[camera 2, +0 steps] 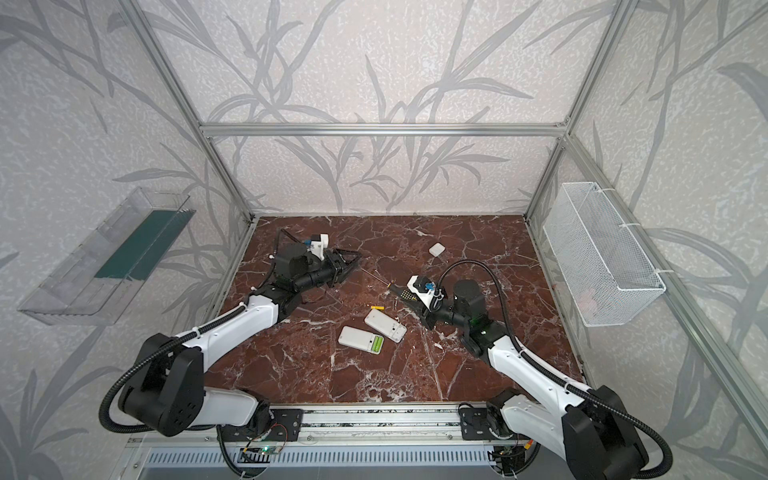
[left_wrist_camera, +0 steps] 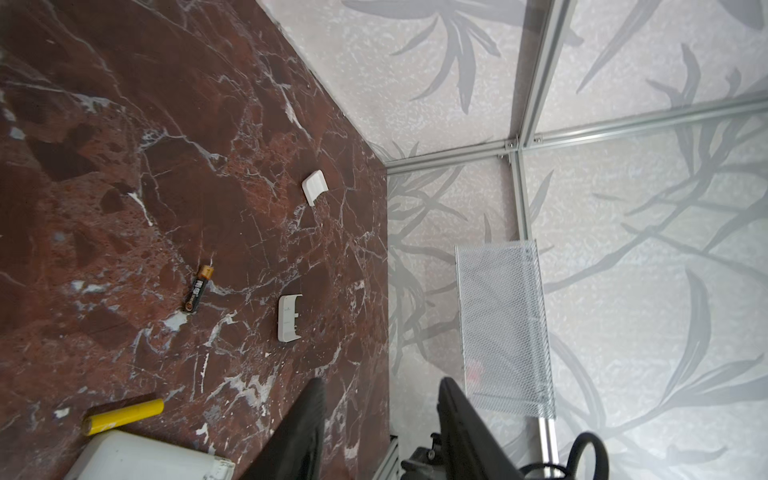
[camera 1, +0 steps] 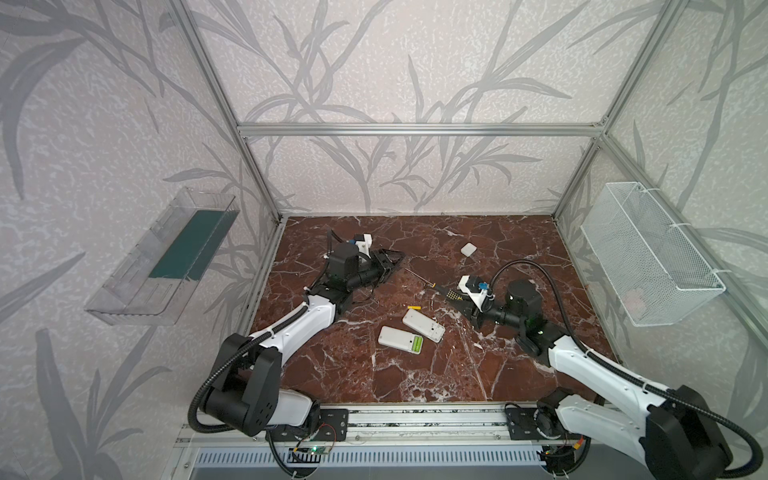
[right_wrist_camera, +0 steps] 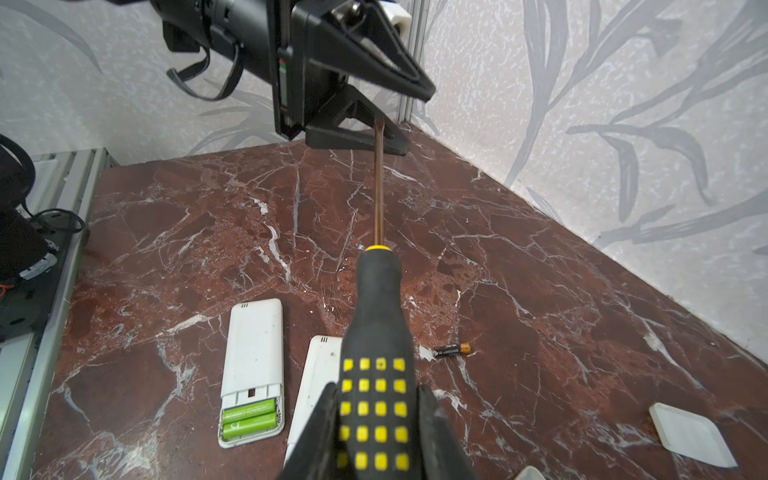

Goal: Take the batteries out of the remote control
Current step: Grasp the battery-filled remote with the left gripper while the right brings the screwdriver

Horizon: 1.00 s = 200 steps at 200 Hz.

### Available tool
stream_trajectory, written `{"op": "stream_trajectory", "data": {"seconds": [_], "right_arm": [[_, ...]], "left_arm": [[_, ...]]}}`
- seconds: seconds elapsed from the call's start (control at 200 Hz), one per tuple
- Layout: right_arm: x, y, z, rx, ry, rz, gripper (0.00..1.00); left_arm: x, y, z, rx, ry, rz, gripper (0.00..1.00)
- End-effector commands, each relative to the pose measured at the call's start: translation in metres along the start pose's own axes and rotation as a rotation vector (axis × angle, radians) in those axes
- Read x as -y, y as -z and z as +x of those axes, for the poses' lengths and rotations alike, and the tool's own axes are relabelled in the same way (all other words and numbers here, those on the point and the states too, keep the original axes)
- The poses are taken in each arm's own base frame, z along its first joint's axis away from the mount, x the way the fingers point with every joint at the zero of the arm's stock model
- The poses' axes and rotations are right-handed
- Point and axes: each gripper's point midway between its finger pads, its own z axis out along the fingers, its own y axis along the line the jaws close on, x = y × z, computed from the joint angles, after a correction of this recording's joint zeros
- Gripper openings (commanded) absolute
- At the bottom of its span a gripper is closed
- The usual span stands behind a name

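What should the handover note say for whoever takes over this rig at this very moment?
Left pincer: open, empty, by the tip of the screwdriver.
Right pincer: shut on the screwdriver handle.
Things: two white remotes lie side by side mid-table. The open remote holds two green batteries in its bay. A yellow battery and a black battery lie loose on the table.
Done: two batteries out.
Left: lift out the green pair; whether the second remote is empty cannot be told.
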Motion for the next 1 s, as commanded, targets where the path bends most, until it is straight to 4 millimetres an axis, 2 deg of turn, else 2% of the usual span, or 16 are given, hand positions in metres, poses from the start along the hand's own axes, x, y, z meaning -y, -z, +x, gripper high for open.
{"op": "stream_trajectory", "data": {"seconds": [0.0, 0.26, 0.32, 0.485, 0.6, 0.67, 0.75, 0.845, 0.9, 0.995], "right_arm": [[0.004, 0.009, 0.001, -0.077, 0.021, 0.086, 0.0], [-0.004, 0.025, 0.003, -0.166, 0.014, 0.19, 0.0], [-0.006, 0.026, 0.003, -0.204, 0.016, 0.21, 0.0], [-0.019, 0.027, 0.002, -0.307, 0.021, 0.215, 0.0], [-0.022, 0.031, 0.009, -0.392, -0.009, 0.242, 0.0], [-0.024, 0.035, 0.014, -0.444, -0.053, 0.261, 0.0], [-0.027, 0.039, 0.02, -0.481, -0.121, 0.267, 0.0], [-0.029, 0.046, 0.026, -0.515, -0.199, 0.283, 0.0], [-0.032, 0.049, 0.03, -0.532, -0.236, 0.283, 0.0], [-0.037, 0.053, 0.038, -0.568, -0.285, 0.276, 0.0]], "left_arm": [[0.0, 0.01, -0.014, 0.013, -0.176, -0.111, 0.64], [-0.011, 0.049, -0.037, -0.002, -0.664, -0.454, 0.85], [-0.013, 0.055, -0.036, -0.039, -0.8, -0.498, 0.88], [-0.036, 0.067, -0.026, -0.197, -1.151, -0.662, 0.93], [-0.048, 0.067, -0.007, -0.335, -1.345, -0.685, 0.96], [-0.055, 0.066, 0.015, -0.434, -1.486, -0.658, 1.0], [-0.066, 0.068, 0.038, -0.547, -1.604, -0.631, 1.0], [-0.081, 0.079, 0.065, -0.691, -1.685, -0.562, 1.0], [-0.09, 0.087, 0.089, -0.801, -1.753, -0.462, 1.0], [-0.095, 0.091, 0.111, -0.836, -1.846, -0.367, 1.0]]}}
